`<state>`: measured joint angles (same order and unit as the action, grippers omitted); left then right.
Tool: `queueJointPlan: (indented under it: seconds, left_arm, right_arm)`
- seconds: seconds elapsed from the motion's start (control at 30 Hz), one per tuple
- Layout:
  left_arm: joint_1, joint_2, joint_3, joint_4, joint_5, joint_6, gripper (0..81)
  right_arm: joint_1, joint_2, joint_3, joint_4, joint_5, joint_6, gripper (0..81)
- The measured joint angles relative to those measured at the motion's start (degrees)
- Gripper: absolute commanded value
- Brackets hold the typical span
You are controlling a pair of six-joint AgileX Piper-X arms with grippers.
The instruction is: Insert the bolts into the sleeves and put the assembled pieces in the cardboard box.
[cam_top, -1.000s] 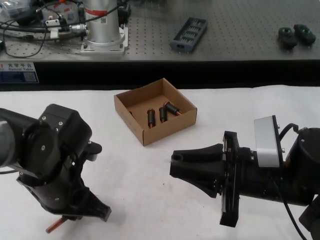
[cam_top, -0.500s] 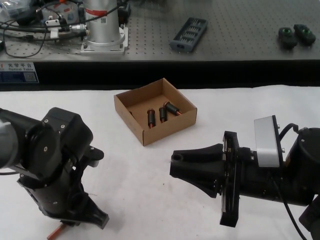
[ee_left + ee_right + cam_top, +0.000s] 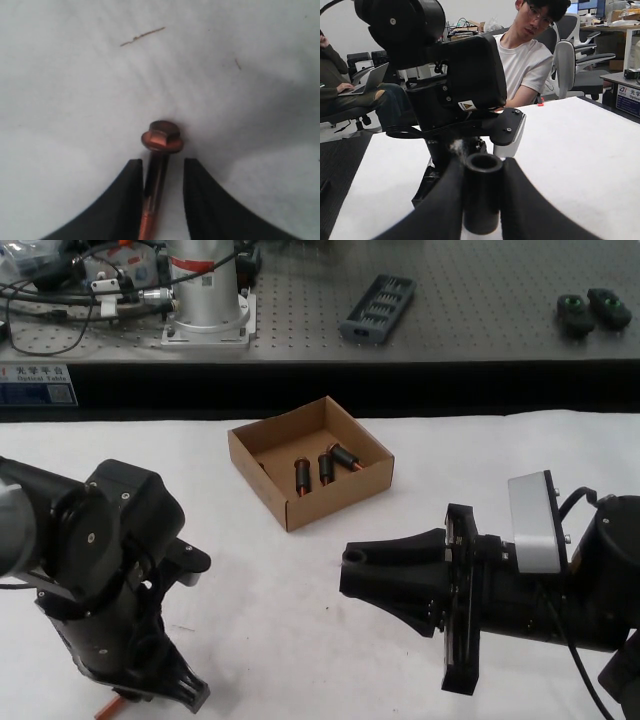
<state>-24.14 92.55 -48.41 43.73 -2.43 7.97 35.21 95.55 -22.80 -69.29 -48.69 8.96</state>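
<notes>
Left tool [image 3: 163, 165] is released. Its fingers [image 3: 120, 200] straddle the shank of a bolt [image 3: 161, 136] that lies flat on the table [image 3: 75, 75], nearer the arms than the box [image 3: 300, 508] and to its left. One finger appears close against the shank, while the other leaves a gap.

Risk: uneven closing may roll the bolt aside or pinch it askew, so that its axis does not match the sleeve.

Right tool [image 3: 482, 165] is clenched on the sleeve [image 3: 482, 195], held above the table, nearer than the box and to its right, with the bore facing up.

Risk: a tilted bolt may strike the sleeve rim and slip, or shift the sleeve in its grip.

Three assembled pieces [image 3: 322, 468] lie in the box.
</notes>
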Motion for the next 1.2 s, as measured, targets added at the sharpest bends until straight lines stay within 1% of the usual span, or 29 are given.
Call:
queueJointPlan:
  seconds: [0.3, 0.37, 0.4, 0.43, 0.5, 0.53, 0.73, 0.93, 1.03, 1.13, 1.2]
  left_arm:
    - [0.0, 0.88, -0.18, -0.94, 0.0, 1.04, 21.6]
    - [0.0, 2.28, -0.26, -1.1, 0.11, 1.04, 20.2]
    - [0.0, 2.73, -0.59, -1.1, 0.11, 1.04, 17.6]
    - [0.0, 2.78, -0.64, -1.1, 0.11, 1.04, 12.9]
    - [0.0, 3.55, -1.21, -0.46, 0.63, 1.04, 1.1]
    - [0.0, 3.69, -1.25, -0.39, 0.91, 1.04, 0.3]
    - [-1.02, 3.86, -1.78, 0.26, 0.99, 2.11, 0.7]
    - [-2.2, 2.19, -1.84, -0.85, -0.61, 2.06, 0.7]
    - [-2.72, -1.9, -1.72, -3.63, -1.62, 1.28, 0.7]
    - [-2.7, -9.66, -1.72, -7.94, -1.68, -0.51, 0.7]
    - [-2.7, -11.59, -1.72, -11.63, 0.21, -1.72, 0.7]
  right_arm:
    - [0.0, 0.0, 0.0, -0.44, -1.24, 0.43, 5.8]
    - [0.0, 0.0, 0.0, -0.85, -1.46, 0.45, 5.8]
    - [0.0, 0.0, 0.0, -0.85, -1.46, 0.57, 5.8]
    - [0.0, 0.0, 0.0, -0.85, -1.46, 0.6, 5.8]
    - [0.0, 0.0, 0.0, -0.85, -1.62, 0.75, 5.8]
    - [0.0, 0.0, 0.0, -0.85, -1.62, 0.86, 5.8]
    - [0.0, 0.0, 0.0, -0.85, -1.62, 0.85, 5.8]
    - [0.0, 0.0, 0.0, -0.85, -1.62, 0.85, 5.8]
    - [0.0, 0.0, 0.0, -0.85, -1.62, 0.85, 5.8]
    - [0.0, 0.0, 0.0, -0.85, -1.62, 0.85, 5.8]
    - [0.0, 0.0, 0.0, -0.85, -1.62, 0.85, 5.8]
